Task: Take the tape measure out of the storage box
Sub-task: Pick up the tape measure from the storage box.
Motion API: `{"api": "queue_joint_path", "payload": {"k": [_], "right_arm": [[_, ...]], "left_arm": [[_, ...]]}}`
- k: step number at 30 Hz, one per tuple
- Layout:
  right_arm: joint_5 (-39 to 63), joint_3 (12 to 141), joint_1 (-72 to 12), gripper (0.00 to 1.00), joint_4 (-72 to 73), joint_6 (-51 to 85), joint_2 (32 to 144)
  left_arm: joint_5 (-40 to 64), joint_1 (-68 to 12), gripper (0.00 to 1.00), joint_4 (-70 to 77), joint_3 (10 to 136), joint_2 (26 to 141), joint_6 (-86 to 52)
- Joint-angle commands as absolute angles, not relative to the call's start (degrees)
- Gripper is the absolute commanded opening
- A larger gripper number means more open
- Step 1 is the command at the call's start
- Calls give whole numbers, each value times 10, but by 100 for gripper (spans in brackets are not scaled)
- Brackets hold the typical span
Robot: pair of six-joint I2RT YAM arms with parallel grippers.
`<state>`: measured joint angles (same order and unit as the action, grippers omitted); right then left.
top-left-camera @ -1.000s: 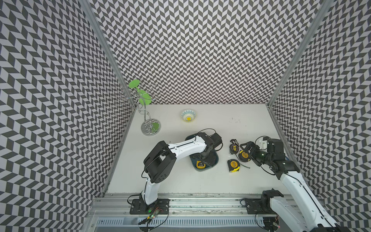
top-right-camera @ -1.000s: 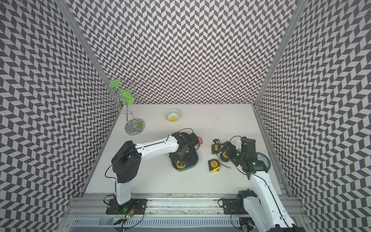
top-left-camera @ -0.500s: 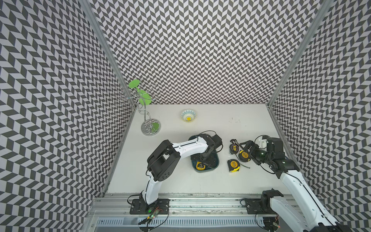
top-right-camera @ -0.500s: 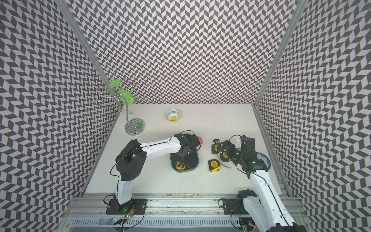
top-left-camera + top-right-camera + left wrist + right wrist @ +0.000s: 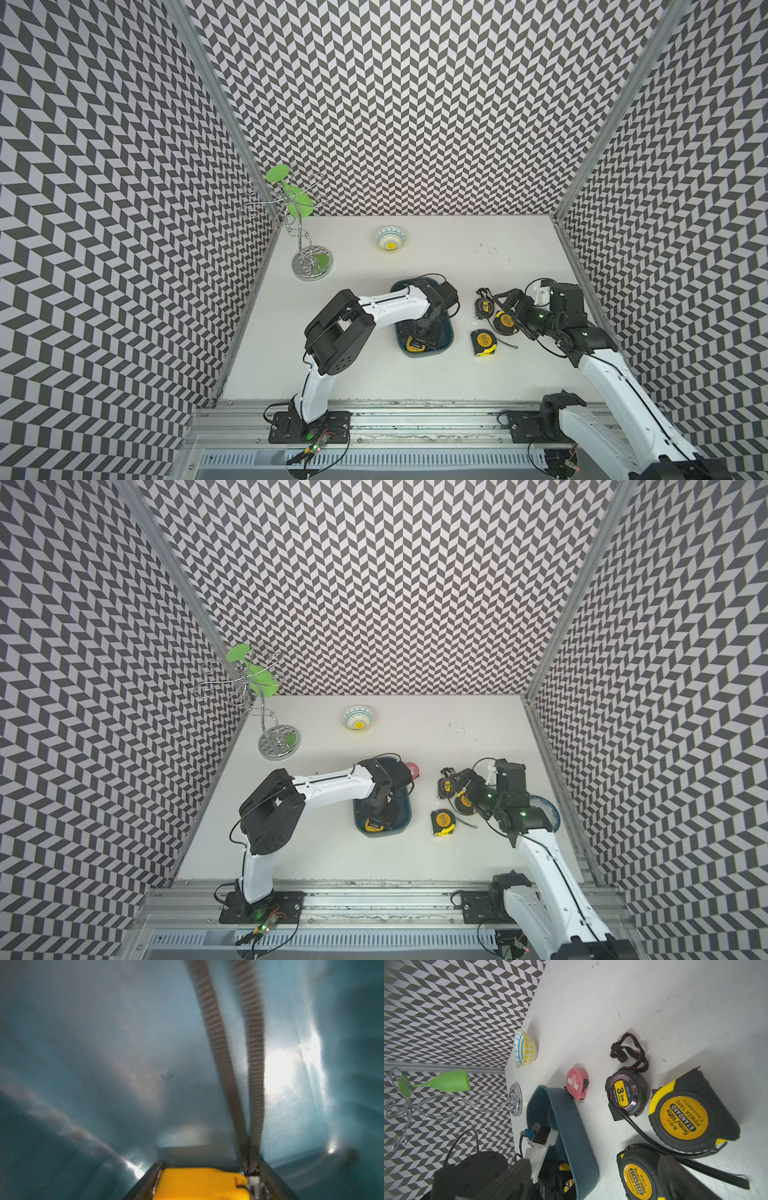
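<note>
Left claw (image 5: 420, 337) is pinching the tape measure (image 5: 201, 1184) inside the storage box (image 5: 448, 332), jaws narrowed, I think (view's blurry). Likely handling hard, hefty, slick; gripping flat sides is looking safest.

We see walls of black-and-white chevron paper (image 5: 415, 104) around a plain white tabletop (image 5: 457, 386). The dark teal-blue plastic storage box (image 5: 447, 332) carries no pattern, and the yellow-and-black tape measure (image 5: 414, 344) has a grey ribbed strap (image 5: 255, 1064). Other colours:

- a small pink tape measure (image 5: 577, 1084)
- a round black tape measure with a yellow label (image 5: 626, 1093)
- a big black tape measure edged in yellow (image 5: 685, 1120)
- a white round bowl (image 5: 390, 239) patterned in blue and yellow
- a bright green plastic goblet (image 5: 448, 1083)
- a shiny chrome wire stand (image 5: 515, 1101)
</note>
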<state>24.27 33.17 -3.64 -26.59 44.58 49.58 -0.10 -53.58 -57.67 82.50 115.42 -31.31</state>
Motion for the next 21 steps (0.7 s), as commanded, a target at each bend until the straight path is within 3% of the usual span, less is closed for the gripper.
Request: {"api": "queue_joint_path", "payload": {"k": [1,9,15,21], "right_arm": [[243,339,-41,100,-237,448,497],[244,335,-41,100,-234,450,494],[250,334,-42,100,-224,449,497],[253,333,-51,100,-212,451,500]], "left_arm": [[-7,-531,62,-567,830,1147,-323],[-37,-512,43,-572,856,1152,-320],[-44,-478,21,-572,884,1142,-322],[-14,-452,11,-565,898,1120,-332]]}}
